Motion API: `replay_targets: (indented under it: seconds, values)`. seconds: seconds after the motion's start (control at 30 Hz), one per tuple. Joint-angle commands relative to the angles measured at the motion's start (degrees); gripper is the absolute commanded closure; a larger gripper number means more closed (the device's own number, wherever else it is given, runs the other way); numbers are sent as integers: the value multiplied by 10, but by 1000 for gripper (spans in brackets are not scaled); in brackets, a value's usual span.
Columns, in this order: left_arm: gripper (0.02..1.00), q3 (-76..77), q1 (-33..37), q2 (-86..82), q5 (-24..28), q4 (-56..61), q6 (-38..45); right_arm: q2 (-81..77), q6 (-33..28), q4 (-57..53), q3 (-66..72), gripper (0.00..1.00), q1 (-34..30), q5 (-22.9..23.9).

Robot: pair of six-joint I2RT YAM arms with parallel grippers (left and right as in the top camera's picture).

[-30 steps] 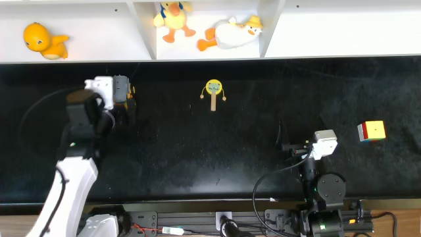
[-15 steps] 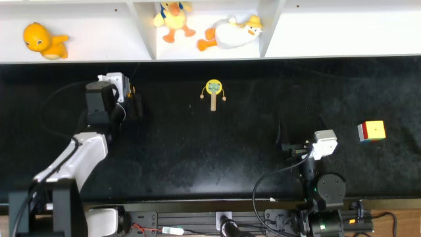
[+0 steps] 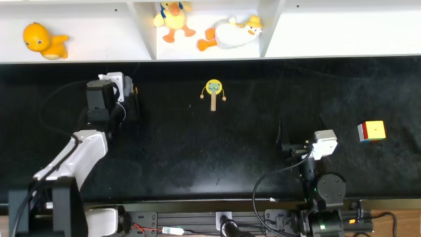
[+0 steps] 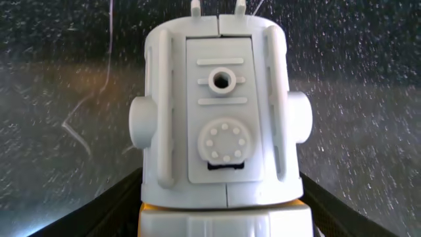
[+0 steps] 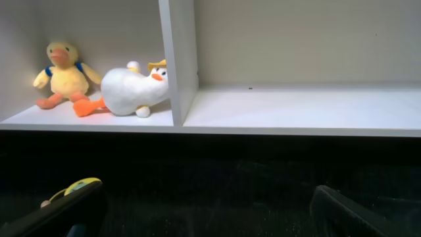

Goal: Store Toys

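Right gripper (image 5: 210, 214) sits open-jawed by the table's (image 3: 197, 155) near edge, cube (image 3: 372, 130) at its right edge and rattle (image 3: 212, 89) toward the far edge await storing, left gripper (image 3: 128, 100) clamps a white toy robot (image 4: 220, 112) near the far-left corner (also unstored), and orange duck (image 3: 43, 39), yellow duck (image 3: 172, 16) and white goose (image 3: 230, 33) lie on the shelf (image 3: 329, 36), so I judge it about half done.

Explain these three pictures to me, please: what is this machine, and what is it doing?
These are two robot arms at a black table. One picture looks down from above; the other two come from cameras on each arm's wrist. The left gripper holds a white toy. The right gripper is open and empty, facing the white shelf. On the table lie a small rattle and a coloured cube. The shelf already holds an orange duck, a yellow duck and a white goose.
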State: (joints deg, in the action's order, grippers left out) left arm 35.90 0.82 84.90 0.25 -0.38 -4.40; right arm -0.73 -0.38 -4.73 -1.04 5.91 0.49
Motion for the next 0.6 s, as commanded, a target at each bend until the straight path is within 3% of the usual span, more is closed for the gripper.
replay_targets:
  seconds: [0.03, 0.3, 0.6]
  values:
    - [544, 9, -2, -71, -22, -35, -2, 5, 2, 3, 7, 7, -3, 6]
    - [551, 10, -2, -178, -16, -107, -2, 5, 2, 3, 7, 7, -3, 6]
    - [577, 125, -2, -136, -7, -155, -4, 5, 2, 3, 7, 7, -3, 6]
